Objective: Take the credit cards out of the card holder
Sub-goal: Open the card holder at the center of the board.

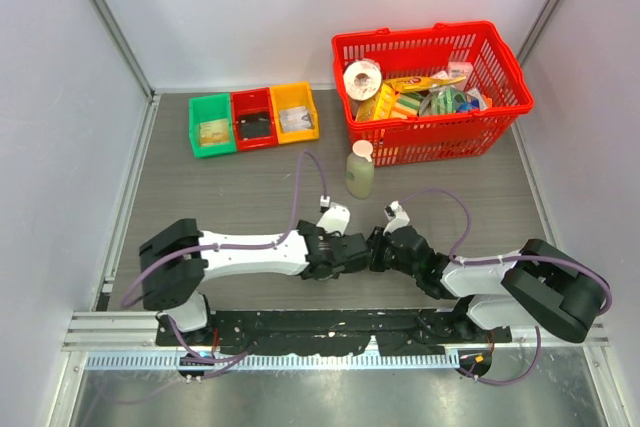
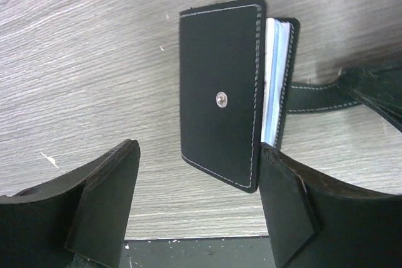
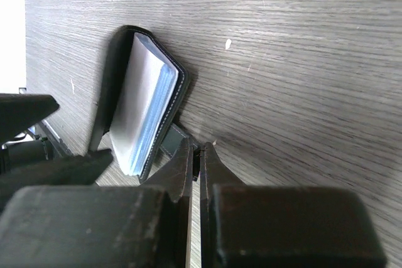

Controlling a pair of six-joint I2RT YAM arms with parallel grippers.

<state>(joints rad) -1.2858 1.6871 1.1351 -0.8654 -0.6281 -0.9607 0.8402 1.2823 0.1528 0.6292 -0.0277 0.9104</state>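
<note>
The top view is bright and even, with light from above and only soft, small shadows on the desk [image 1: 250, 207]. In the left wrist view the card holder [image 2: 220, 61] is sharp and its little stud [image 2: 221, 98] glints, but the left claw [image 2: 201, 152] looks nearly black. In the right wrist view the top left corner is washed out white, and the right claw [image 3: 198, 155] up close is dark and blurry.

I'm looking into robotics lab cell: white panel walls [image 1: 250, 7], aluminium frame post [image 1: 110, 22], left arm [image 1: 250, 252], right arm [image 1: 480, 272] bolted at worktop [image 1: 240, 197] edge.
</note>
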